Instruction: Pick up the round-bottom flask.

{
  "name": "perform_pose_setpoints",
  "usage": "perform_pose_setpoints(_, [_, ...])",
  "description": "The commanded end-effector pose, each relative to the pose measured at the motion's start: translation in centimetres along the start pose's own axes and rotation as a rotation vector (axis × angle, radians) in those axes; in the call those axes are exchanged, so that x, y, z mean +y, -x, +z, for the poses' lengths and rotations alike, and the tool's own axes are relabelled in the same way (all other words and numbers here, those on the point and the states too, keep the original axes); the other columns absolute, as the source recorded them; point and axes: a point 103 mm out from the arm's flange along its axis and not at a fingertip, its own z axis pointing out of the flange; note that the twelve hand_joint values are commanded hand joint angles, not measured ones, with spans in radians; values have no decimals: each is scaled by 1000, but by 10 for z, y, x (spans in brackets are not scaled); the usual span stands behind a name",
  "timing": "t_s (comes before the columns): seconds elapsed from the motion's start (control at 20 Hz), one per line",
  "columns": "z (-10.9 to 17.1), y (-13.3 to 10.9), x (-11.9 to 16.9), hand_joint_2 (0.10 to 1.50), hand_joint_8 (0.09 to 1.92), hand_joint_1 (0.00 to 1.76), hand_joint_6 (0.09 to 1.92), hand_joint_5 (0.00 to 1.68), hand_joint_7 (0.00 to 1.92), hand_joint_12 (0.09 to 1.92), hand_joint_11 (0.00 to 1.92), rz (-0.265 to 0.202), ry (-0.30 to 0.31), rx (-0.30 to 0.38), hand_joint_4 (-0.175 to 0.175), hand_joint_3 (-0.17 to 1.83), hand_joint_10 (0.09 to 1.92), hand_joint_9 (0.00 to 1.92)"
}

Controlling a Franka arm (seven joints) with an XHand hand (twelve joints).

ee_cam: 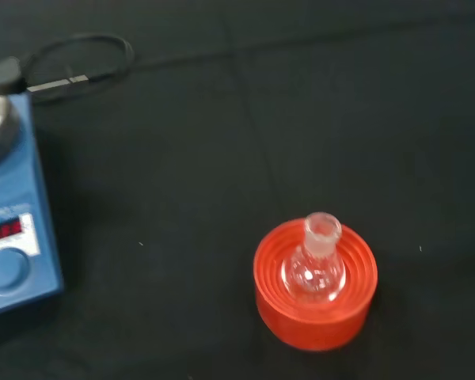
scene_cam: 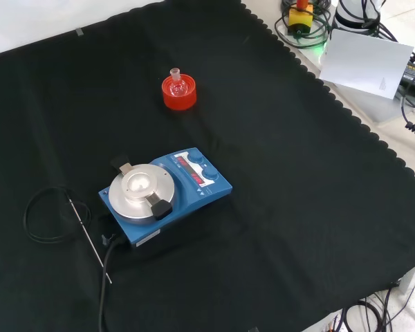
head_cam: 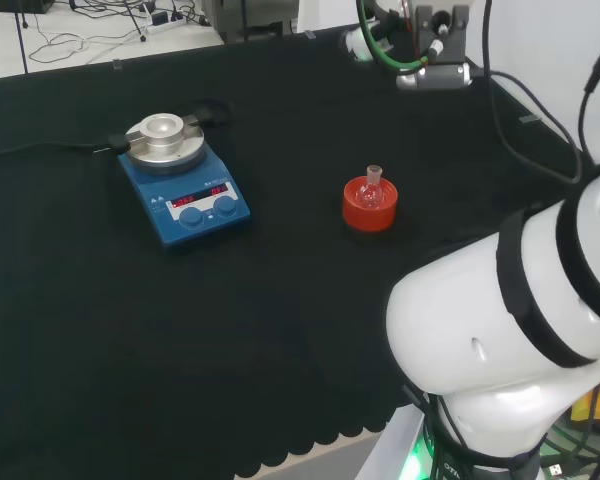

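Note:
A small clear round-bottom flask (head_cam: pixel 370 186) stands upright, neck up, in a red ribbed ring stand (head_cam: pixel 369 207) near the middle of the black cloth. In the front view the flask (scene_cam: pixel 176 84) and its stand (scene_cam: pixel 179 95) sit toward the far side of the cloth. The wrist view looks down on the flask (ee_cam: pixel 316 264) seated in the stand (ee_cam: pixel 315 287), with open cloth all around it. Nothing touches the flask.
A blue hotplate stirrer (head_cam: pixel 180 182) with a round metal top stands left of the flask in the head view, its black cable trailing off. In the front view the stirrer (scene_cam: pixel 164 194) lies nearer, with a thin probe rod (scene_cam: pixel 88 238) beside it. The arm's white links (head_cam: pixel 520 320) stand at the right.

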Motion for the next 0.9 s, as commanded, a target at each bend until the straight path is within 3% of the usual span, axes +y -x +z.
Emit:
perform_pose_setpoints(0.05, [53, 43, 47, 1033, 634, 515, 181, 364, 126, 1439, 1, 79, -69, 86, -58, 303, 715, 239])
perform_pose_setpoints(0.4, [96, 47, 65, 756, 655, 762, 87, 396, 114, 1448, 0, 122, -161, 110, -58, 487, 727, 257])
perform_pose_setpoints(0.7, [125, 40, 78, 665, 687, 841, 87, 440, 123, 1453, 0, 122, -175, 111, -66, 584, 742, 277])
perform_pose_setpoints(0.9, [133, 36, 83, 629, 696, 880, 87, 509, 131, 1466, 0, 133, -133, 89, -71, 622, 741, 297])
